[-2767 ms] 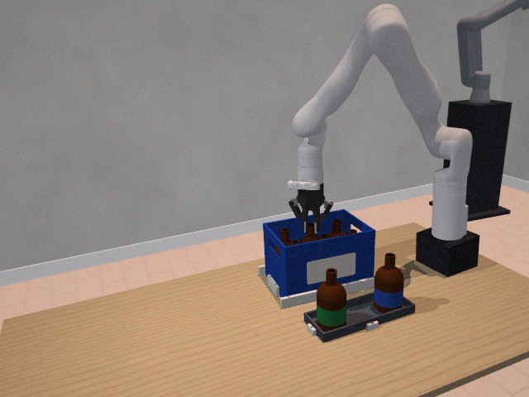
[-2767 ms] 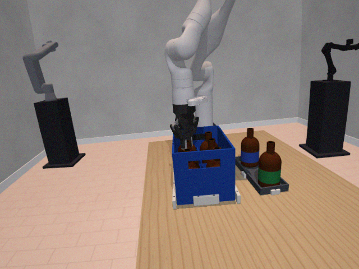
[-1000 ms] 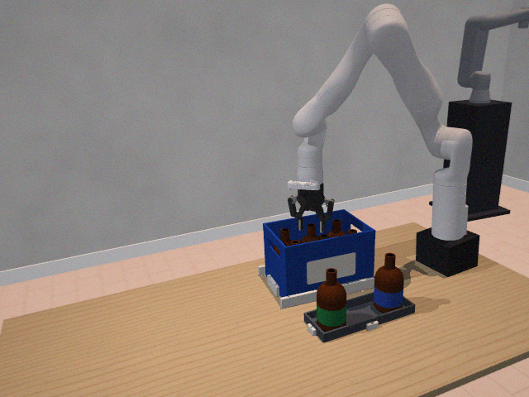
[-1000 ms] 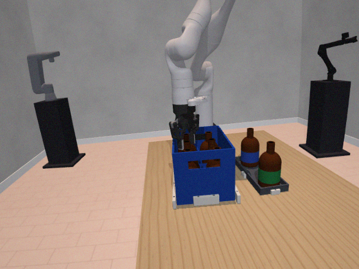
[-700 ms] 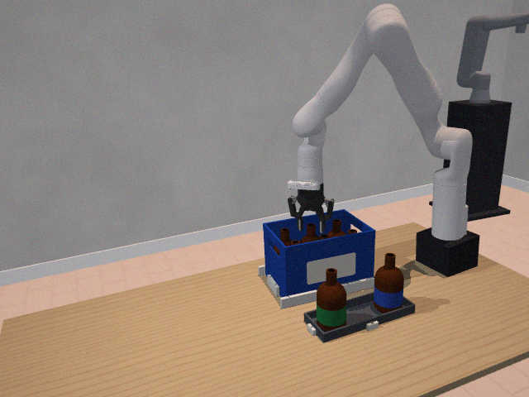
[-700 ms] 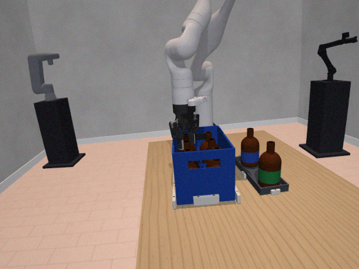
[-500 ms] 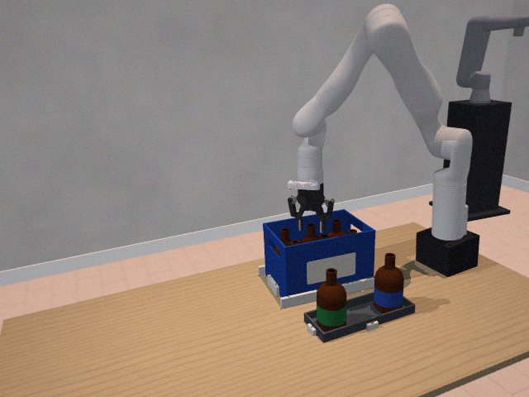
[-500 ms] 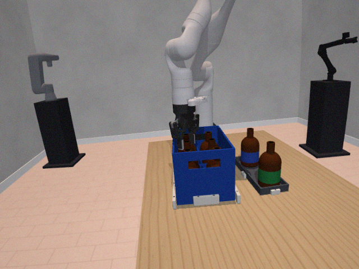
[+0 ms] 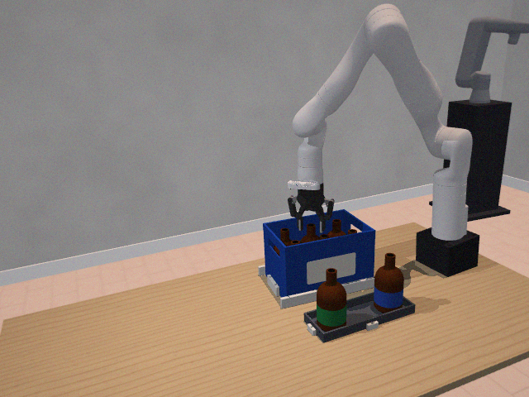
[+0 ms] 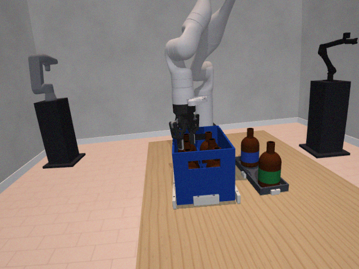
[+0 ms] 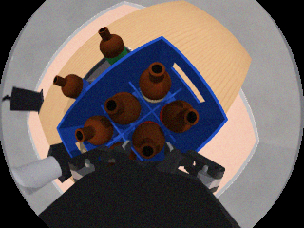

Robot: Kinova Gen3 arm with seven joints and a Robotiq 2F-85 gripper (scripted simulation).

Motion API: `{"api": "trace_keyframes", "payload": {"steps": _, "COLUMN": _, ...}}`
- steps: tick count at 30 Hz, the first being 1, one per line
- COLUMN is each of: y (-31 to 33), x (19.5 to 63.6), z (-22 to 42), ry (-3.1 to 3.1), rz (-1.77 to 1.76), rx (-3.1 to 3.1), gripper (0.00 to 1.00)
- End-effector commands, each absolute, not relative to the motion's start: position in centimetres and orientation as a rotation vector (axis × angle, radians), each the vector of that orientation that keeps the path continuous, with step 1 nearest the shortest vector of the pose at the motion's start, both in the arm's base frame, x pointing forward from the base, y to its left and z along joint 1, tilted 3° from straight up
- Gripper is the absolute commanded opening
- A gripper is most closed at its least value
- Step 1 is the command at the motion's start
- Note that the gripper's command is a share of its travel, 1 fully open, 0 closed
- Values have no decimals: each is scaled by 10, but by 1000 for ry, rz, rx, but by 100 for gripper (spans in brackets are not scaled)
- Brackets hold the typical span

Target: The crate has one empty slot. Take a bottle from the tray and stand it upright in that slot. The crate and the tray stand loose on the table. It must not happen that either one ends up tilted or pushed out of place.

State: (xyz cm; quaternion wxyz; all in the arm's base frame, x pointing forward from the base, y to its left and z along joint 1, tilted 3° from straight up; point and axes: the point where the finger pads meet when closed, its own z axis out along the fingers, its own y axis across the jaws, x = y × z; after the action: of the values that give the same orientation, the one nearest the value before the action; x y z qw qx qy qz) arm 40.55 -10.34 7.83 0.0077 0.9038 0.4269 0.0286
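The gripper (image 9: 311,229) (image 10: 187,145) (image 11: 147,146) has its jaws apart astride 1 bottle (image 9: 311,236) (image 10: 189,147) (image 11: 148,136), seemingly the task's, standing in the crate (image 9: 329,260) (image 10: 205,179) (image 11: 97,90). Rising off-line could snag its neck; drifting sideways could knock neighbours or shove the crate.

The fingers of the gripper (image 9: 311,228) (image 10: 187,144) (image 11: 148,148), close together above a bottle in the crate (image 9: 329,264) (image 10: 204,180) (image 11: 106,87) earlier, had spread well apart.
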Motion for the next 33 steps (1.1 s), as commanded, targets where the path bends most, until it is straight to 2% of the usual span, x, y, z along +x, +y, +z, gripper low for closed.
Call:
{"api": "trace_keyframes", "payload": {"steps": 1, "y": -104, "x": 406, "z": 79, "ry": 1334, "rz": 92, "rx": 2825, "gripper": 64}}
{"api": "trace_keyframes", "payload": {"steps": 33, "y": -104, "x": 403, "z": 127, "ry": 1334, "rz": 92, "rx": 2825, "gripper": 64}}
